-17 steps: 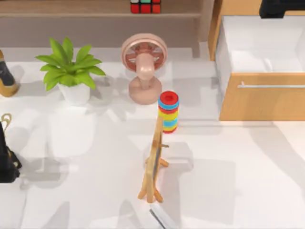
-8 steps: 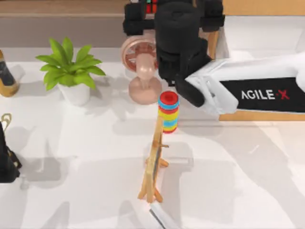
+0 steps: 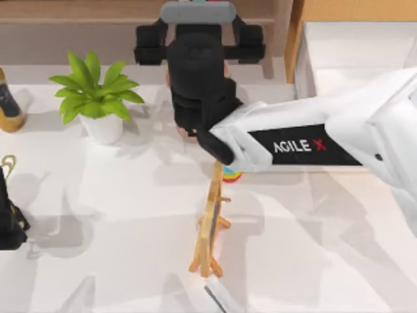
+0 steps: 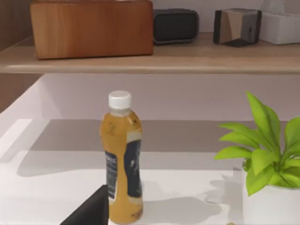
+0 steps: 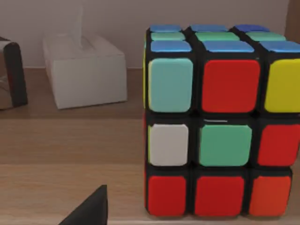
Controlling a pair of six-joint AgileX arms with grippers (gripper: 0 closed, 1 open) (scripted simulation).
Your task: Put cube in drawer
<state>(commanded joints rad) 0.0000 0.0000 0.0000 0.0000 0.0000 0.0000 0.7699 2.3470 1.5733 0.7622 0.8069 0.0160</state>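
Observation:
The cube (image 5: 220,122) has a black frame and red, green, yellow, white and blue stickers. It stands on the wooden shelf (image 5: 70,140), close in front of my right gripper; one dark fingertip (image 5: 89,211) shows beside it, not touching. From above, my right gripper (image 3: 197,29) reaches over the shelf's front edge with its fingers spread open, and it covers the cube. The drawer (image 3: 355,55) stands pulled out at the back right, its white inside bare. My left gripper (image 3: 10,222) rests open at the table's left edge.
My right arm (image 3: 300,147) crosses above the fan and the ring stack (image 3: 229,174). A potted plant (image 3: 98,98), a bottle (image 4: 122,159) and a wooden stand (image 3: 210,228) are on the table. A tissue box (image 5: 86,70) sits on the shelf beside the cube.
My right arm has swung in from the right over the fan and ring stack. Its gripper has shifted left along the shelf and now covers the cube from above.

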